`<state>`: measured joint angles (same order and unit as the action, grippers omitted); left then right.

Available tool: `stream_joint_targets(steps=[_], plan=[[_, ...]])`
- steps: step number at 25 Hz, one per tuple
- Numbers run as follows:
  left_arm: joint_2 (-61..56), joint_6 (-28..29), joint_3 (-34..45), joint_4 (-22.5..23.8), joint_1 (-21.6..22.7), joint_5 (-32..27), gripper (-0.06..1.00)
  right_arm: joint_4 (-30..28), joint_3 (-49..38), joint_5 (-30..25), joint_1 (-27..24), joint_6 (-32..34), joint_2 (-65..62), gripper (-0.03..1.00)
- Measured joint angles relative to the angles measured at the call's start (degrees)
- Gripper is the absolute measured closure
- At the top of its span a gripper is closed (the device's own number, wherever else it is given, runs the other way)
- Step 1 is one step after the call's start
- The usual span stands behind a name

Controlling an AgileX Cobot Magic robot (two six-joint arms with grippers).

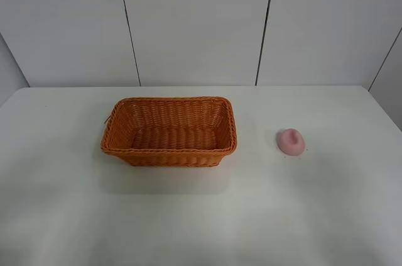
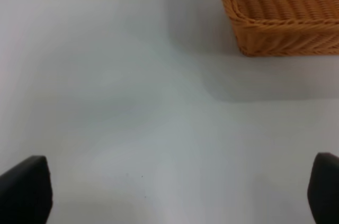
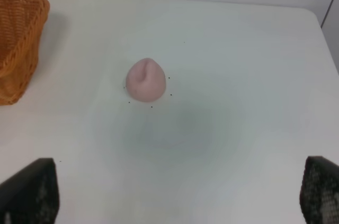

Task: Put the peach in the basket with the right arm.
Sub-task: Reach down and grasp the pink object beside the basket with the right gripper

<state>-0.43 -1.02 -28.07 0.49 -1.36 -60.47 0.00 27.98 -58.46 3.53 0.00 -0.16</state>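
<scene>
Orange-brown woven basket (image 1: 169, 156), pink peach (image 1: 291, 141), white table (image 1: 63, 216); the blurred right gripper (image 3: 177, 195) looks black.

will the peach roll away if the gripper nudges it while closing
Probably a little: the peach is rounded and sits free on the smooth table. Its matte skin should grip fairly well. The pointed tip may make it wobble rather than roll straight.

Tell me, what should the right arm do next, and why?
Probably lower the right fingers toward the peach. It lies untouched on the table, apart from the basket, and the fingers stand wide apart with nothing between them, short of the peach.
</scene>
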Motion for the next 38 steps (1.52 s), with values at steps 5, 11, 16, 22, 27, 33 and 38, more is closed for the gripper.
stream_joint_targets(steps=[5, 11, 16, 22, 27, 33, 38], plan=[[0.00, 0.00, 0.00, 0.00, 0.00, 0.00, -0.05, 0.00, 0.00, 0.00, 0.00, 0.00, 0.00, 0.27], [0.00, 0.00, 0.00, 0.00, 0.00, 0.00, -0.05, 0.00, 0.00, 0.00, 0.00, 0.00, 0.23, 0.27], [0.00, 0.00, 0.00, 0.00, 0.00, 0.00, -0.05, 0.00, 0.87, 0.63, 0.00, 0.00, 10.91, 0.27], [0.00, 0.00, 0.00, 0.00, 0.00, 0.00, -0.05, 0.00, 7.60, 5.74, 0.00, 0.00, 36.79, 0.27], [0.00, 0.00, 0.00, 0.00, 0.00, 0.00, -0.05, 0.00, 17.07, 8.35, 0.00, -0.43, 62.36, 0.27], [0.00, 0.00, 0.00, 0.00, 0.00, 0.00, -0.05, 0.56, 34.93, 6.79, 0.00, -0.49, 88.82, 0.27], [0.00, 0.00, 0.00, 0.00, 0.00, 0.00, -0.05, 0.56, 49.43, 3.17, 0.00, -0.67, 105.18, 0.27]])
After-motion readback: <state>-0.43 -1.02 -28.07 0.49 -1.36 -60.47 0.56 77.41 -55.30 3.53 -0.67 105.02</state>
